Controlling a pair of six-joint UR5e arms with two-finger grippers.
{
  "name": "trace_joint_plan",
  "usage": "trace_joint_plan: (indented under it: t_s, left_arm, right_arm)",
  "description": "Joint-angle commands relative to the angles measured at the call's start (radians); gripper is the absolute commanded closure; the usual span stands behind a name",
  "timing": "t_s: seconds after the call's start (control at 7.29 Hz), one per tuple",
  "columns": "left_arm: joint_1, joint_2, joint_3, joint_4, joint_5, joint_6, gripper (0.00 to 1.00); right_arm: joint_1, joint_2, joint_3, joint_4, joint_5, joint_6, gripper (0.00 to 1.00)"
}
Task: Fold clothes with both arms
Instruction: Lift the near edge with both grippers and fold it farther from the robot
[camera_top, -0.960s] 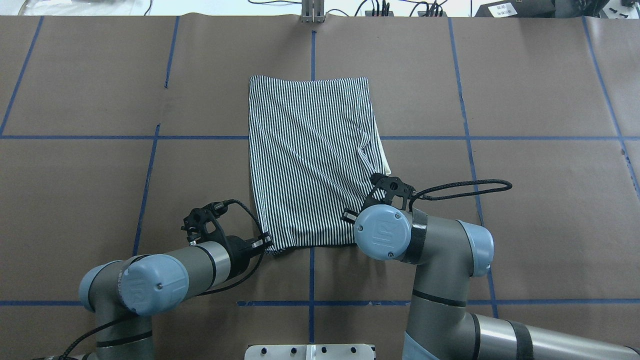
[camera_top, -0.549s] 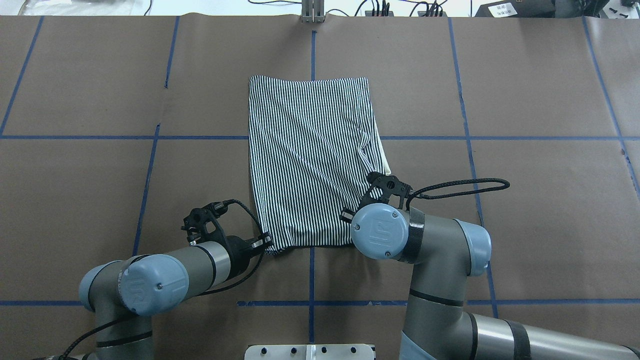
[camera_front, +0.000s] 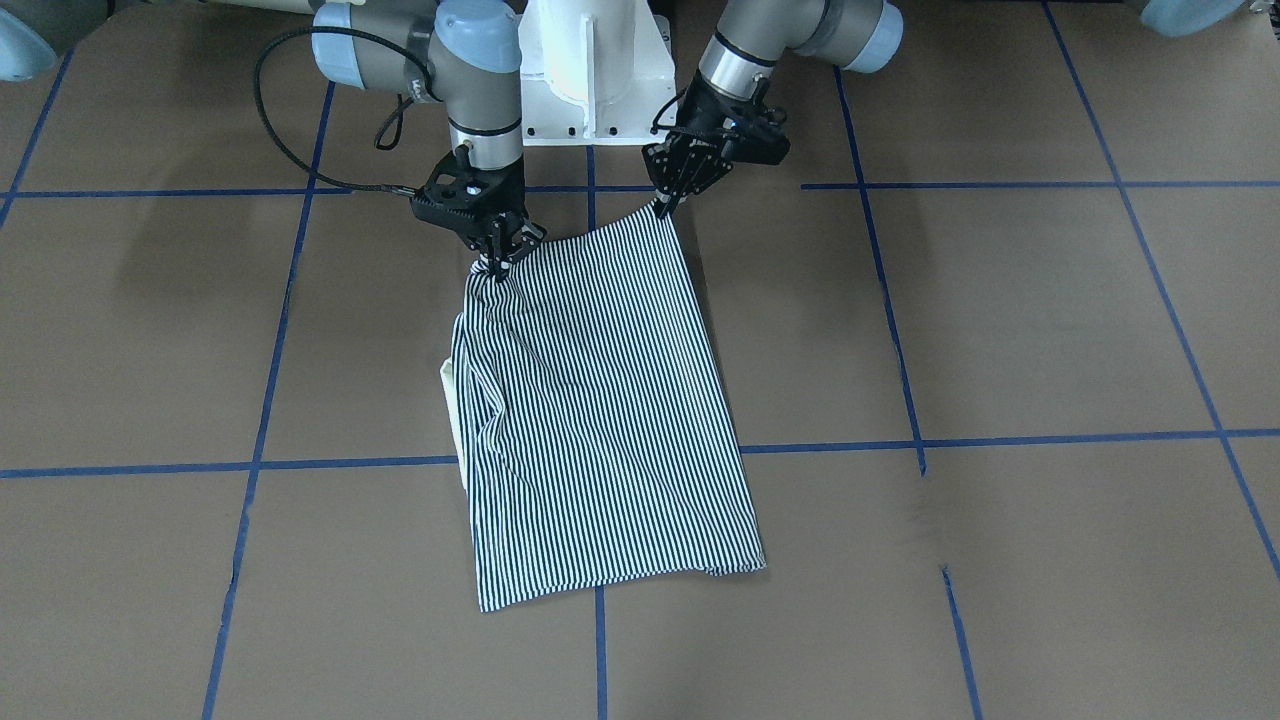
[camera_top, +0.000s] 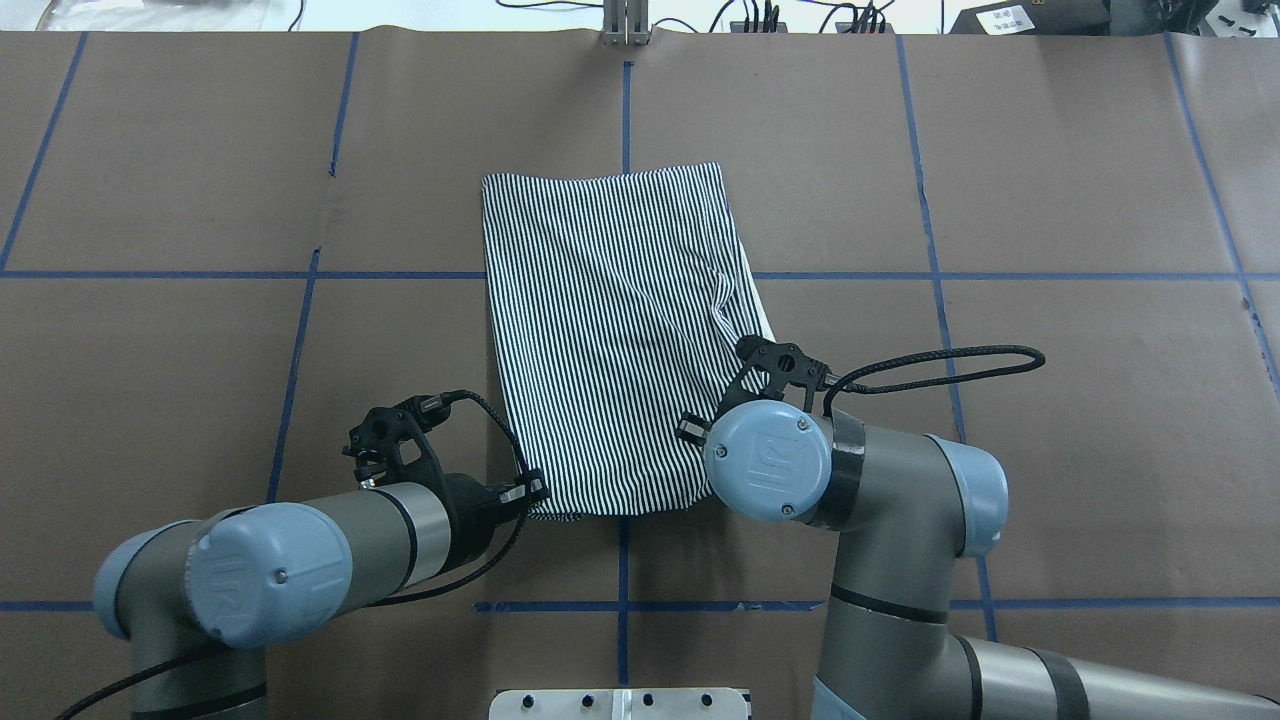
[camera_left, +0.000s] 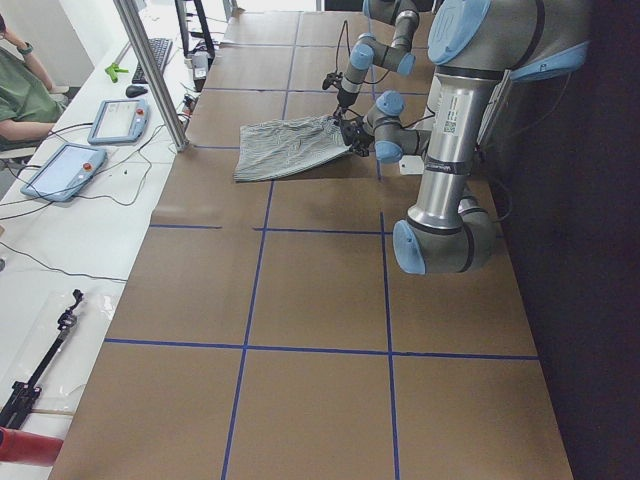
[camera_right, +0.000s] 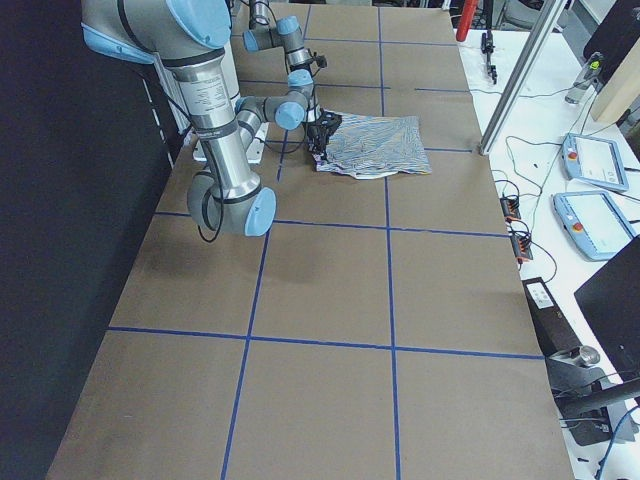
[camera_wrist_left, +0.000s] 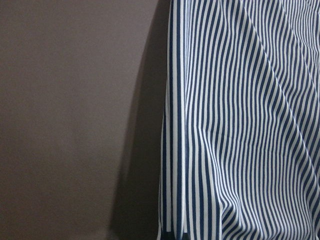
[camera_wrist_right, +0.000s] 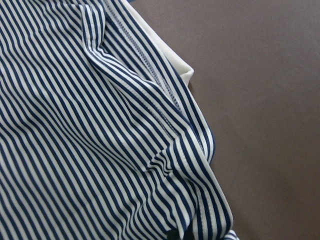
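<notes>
Nearest the robot, the left arm (camera_top: 390, 520) and right arm (camera_top: 880, 475) each pinch a near corner of the shirt (camera_top: 610, 320). Both sets of jaws are closed tight on cloth, and the right corner is bunched. Gripping both corners at once lets that edge rise level, probably to drag the shirt toward the robot. Beyond, the striped body lies folded narrow on the counter (camera_top: 1050, 180), with a cream collar (camera_front: 452, 395) edge peeking out on the right. The far hem lies flat, sliding toward the robot.
</notes>
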Motion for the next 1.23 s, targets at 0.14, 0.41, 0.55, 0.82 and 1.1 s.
trace_joint_plan:
  t_s: [0.14,0.41,0.55,0.82,1.1]
  left_arm:
    - [0.001,-0.005,-0.241,0.252,-0.061,0.000,1.00]
    - [0.005,-0.042,-0.291,0.398,-0.121,0.008,1.00]
    - [-0.001,-0.066,-0.260,0.399,-0.117,0.076,1.00]
    - [-0.086,-0.094,-0.162,0.391,-0.122,0.193,1.00]
    - [-0.165,-0.151,-0.062,0.384,-0.122,0.250,1.00]
  right_arm:
    - [-0.072,0.000,0.370,-0.341,0.004,0.007,1.00]
    - [-0.074,0.041,0.372,-0.367,0.011,0.004,1.00]
    - [-0.045,0.081,0.303,-0.361,0.010,-0.012,1.00]
    - [0.050,0.129,0.168,-0.302,0.014,-0.072,1.00]
    - [0.140,0.163,0.004,-0.179,0.063,-0.124,1.00]
